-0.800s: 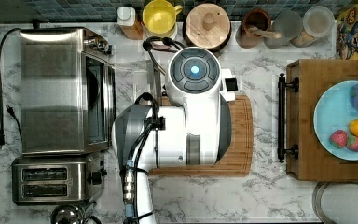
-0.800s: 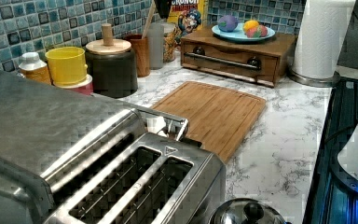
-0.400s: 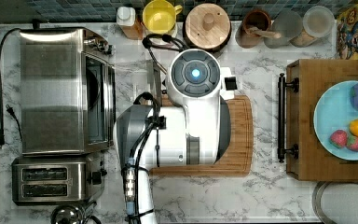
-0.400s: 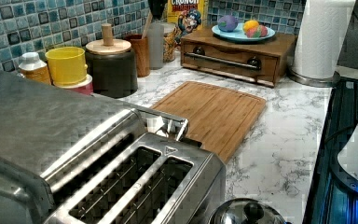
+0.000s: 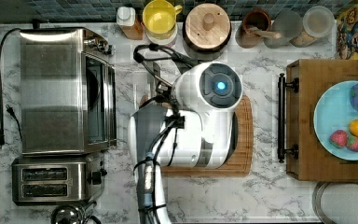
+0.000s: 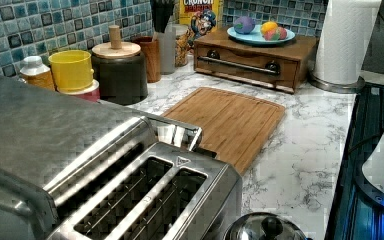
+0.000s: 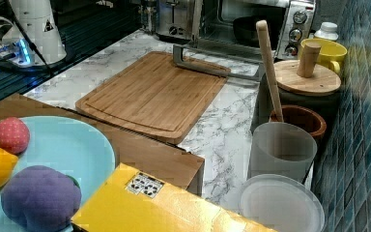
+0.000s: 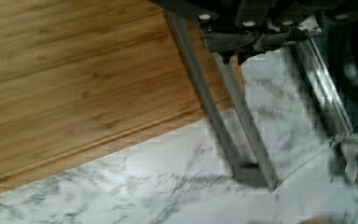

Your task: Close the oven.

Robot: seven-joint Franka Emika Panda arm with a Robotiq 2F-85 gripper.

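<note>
The oven (image 5: 65,88) stands at the top view's left, a steel box with knobs (image 7: 297,26). Its glass door hangs open, folded down toward the counter. The door's long steel bar handle (image 7: 212,65) lies low beside the edge of the wooden cutting board (image 7: 149,92). In the wrist view my gripper (image 8: 251,42) sits right over that handle bar (image 8: 214,107), which runs slantwise below it. From above, the white arm (image 5: 205,116) covers the board and hides the gripper. The handle's end bracket (image 6: 180,135) peeks past the oven's top.
A two-slot toaster (image 5: 56,179) stands next to the oven, with a pot lid (image 6: 265,227) beside it. Jars, a yellow mug (image 5: 158,18) and a utensil crock line the tiled back wall. A wooden box (image 5: 303,121) carries a blue plate of toy fruit (image 5: 326,121).
The arm's wrist has shifted toward the top view's right and slightly down. The oven door and its handle look unmoved.
</note>
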